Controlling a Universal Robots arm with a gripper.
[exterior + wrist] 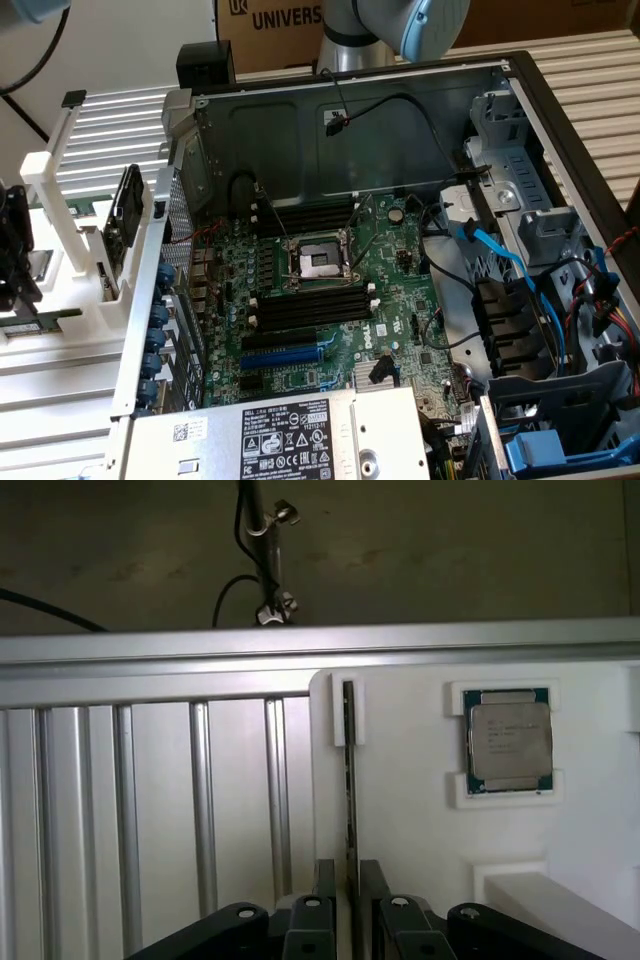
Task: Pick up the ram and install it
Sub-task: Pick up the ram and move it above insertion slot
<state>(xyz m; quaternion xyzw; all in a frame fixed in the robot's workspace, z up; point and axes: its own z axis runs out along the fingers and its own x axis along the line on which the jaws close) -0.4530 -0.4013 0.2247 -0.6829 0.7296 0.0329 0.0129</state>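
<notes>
Where my fingers (325,885) stand: one on each side of the ram (348,780), at its near end, as the wrist view shows.
Fingers' state: open. A thin gap shows between each black finger and the stick, so I grip nothing.
Ram: a thin green stick seen edge-on, standing on its long edge in the white holder (410,830). Its far end sits in a small white clip (347,712).
CPU (508,742): a silver-topped chip with a green border, lying flat in its own recess of the same holder, beside the ram but apart from it.
Counter (160,800): ribbed aluminium slats that carry the white holder.
Computer case (350,110): open, on the exterior view's right of the holder. The ram is outside it.
Motherboard (400,300): green, lying in the floor of the case.
Memory slots (310,305): long black slots with white end clips, lying in banks on two sides of the CPU socket (315,262).
Blue slot (283,352): a long connector just beside the nearer bank of black slots.
Power supply (290,435): a grey box with a black label at the near edge of the case.
</notes>
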